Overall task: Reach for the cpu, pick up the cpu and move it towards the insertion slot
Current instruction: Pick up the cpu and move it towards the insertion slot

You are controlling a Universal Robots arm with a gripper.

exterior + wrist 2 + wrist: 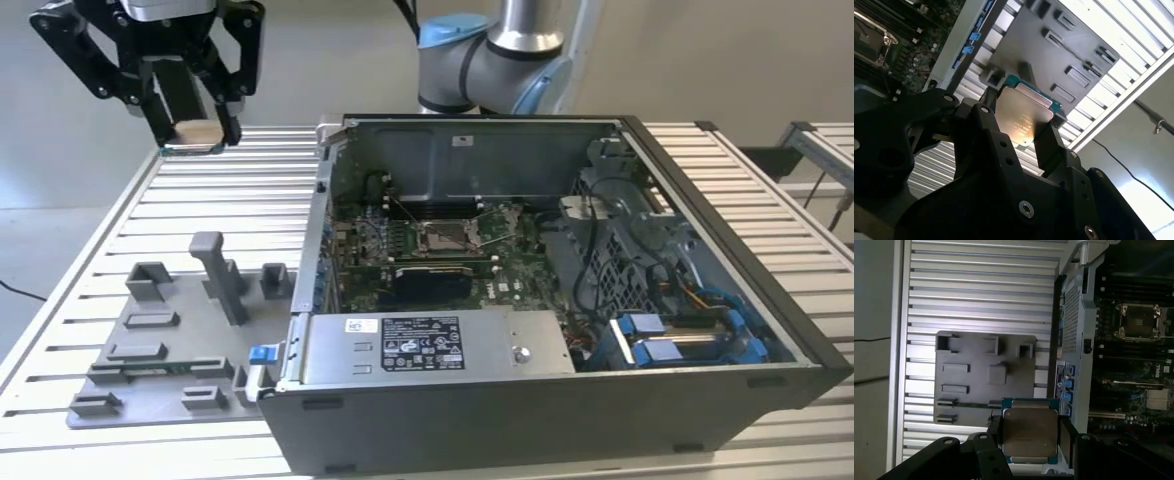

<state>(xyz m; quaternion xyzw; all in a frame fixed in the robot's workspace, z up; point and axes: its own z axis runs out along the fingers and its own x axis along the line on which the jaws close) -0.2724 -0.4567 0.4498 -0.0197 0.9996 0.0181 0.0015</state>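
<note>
**A:** Black gripper (1030, 442) right up close, clamped tight on the cpu (1030, 430), silvery top showing in both wrist views!

**B:** In the exterior view it hangs over the slatted table (227, 190). The insertion slot (445, 235) sits at four o'clock from it, well apart, inside the open case (534, 420).

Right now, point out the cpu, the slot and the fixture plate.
cpu (1030, 434), first wrist view, middle of its metal top.
slot (443, 236), exterior view, its tan centre.
fixture plate (1021, 390), first wrist view, bare flat surface.
</note>
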